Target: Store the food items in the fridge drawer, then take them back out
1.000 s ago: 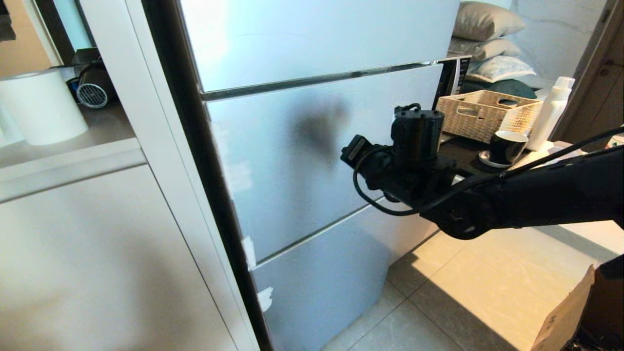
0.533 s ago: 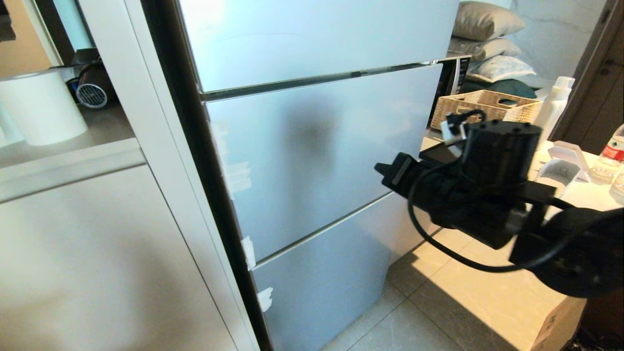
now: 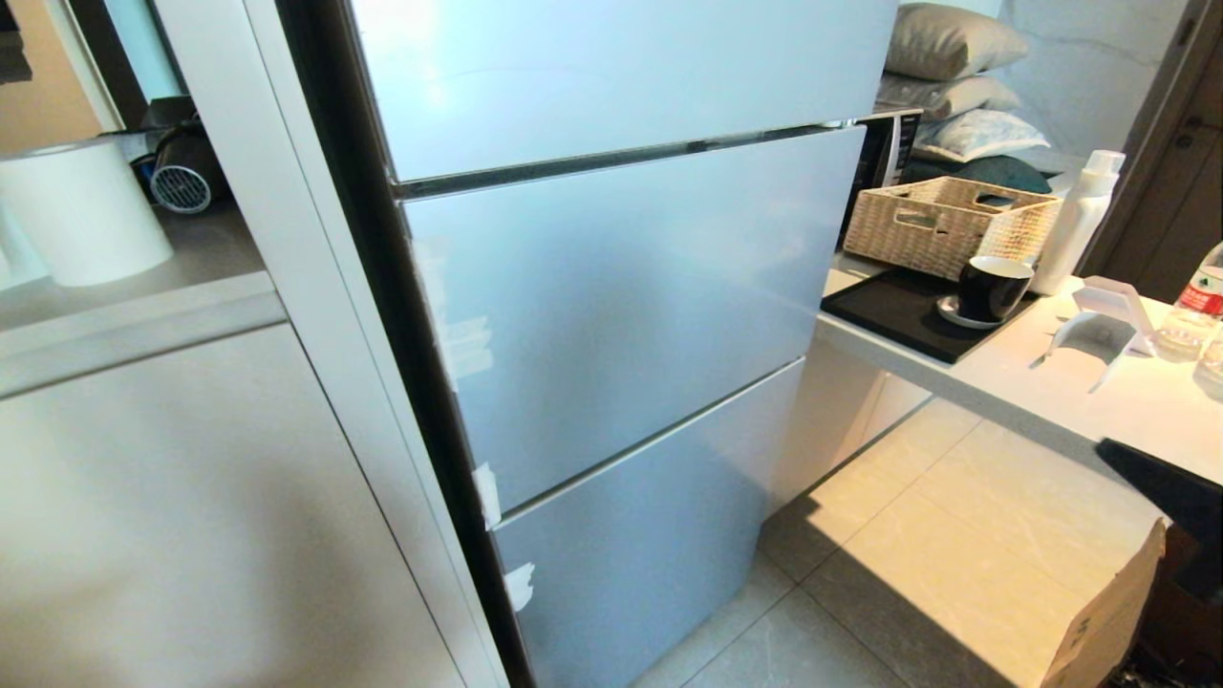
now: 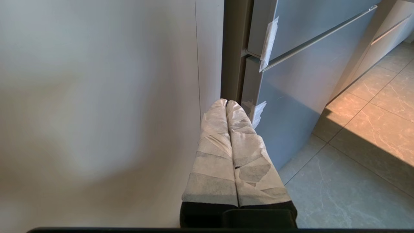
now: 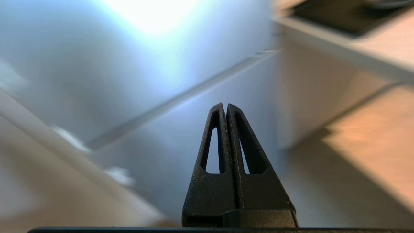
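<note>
Wicker basket (image 3: 941, 222), black cup (image 3: 992, 287), white bottle (image 3: 1078, 225).

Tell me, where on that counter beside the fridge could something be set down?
The white counter has a bare strip along its front edge, between the black tray and the white plastic stand. Behind that it is crowded: wicker basket, black cup on the tray, white bottle, and water bottle at the far right.

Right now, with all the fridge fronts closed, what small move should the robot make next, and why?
Probably keep drawing the right hand back, away from the fridge. All the pale blue fronts sit flush and closed, and no drawer or food shows. Both hands are shut and empty; the left hand hangs low beside the bottom front.
</note>
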